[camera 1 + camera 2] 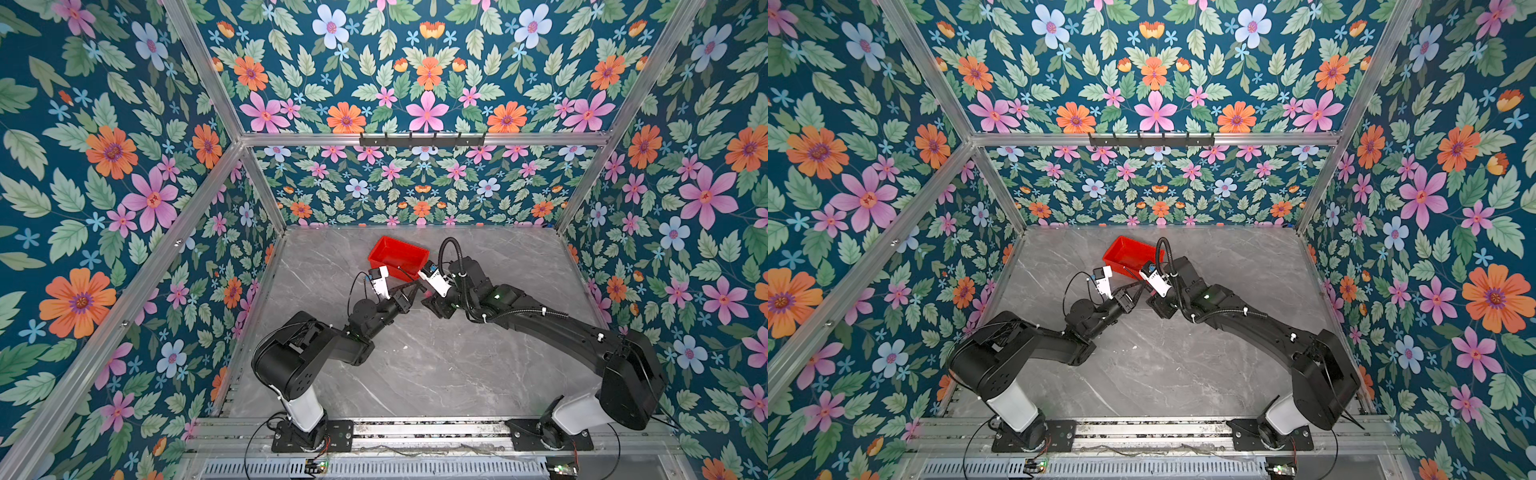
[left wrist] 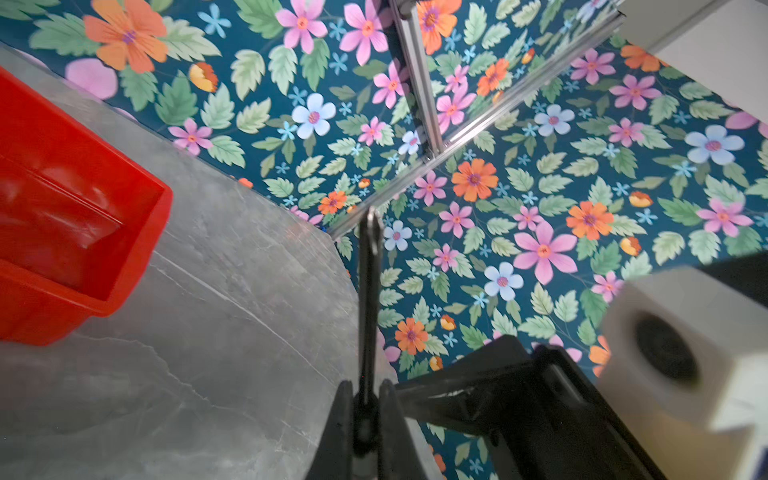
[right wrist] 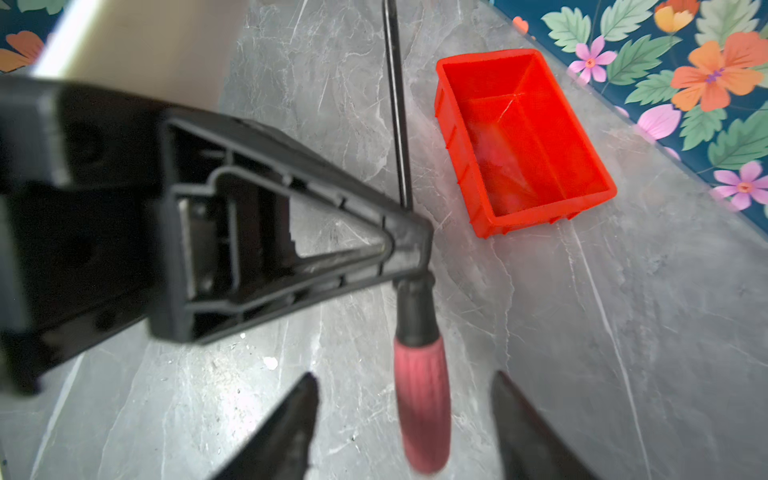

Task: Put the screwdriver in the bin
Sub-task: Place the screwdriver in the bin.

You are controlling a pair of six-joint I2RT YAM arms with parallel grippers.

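Evidently mid-handover: left pincer (image 2: 366,390) is clamped on the screwdriver's (image 3: 416,322) black shaft, holding it above the bench (image 3: 623,332) beside the empty red bin (image 3: 540,210). Right pincer (image 3: 404,376) gapes around the handle, gripping nothing.

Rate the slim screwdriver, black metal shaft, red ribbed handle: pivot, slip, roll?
Likely stiff: the screwdriver runs straight out of the shut left gripper. It may pivot, since those jaws pinch only the thin round shaft beside the handle. Round all over, it would probably roll if dropped on the grey table.
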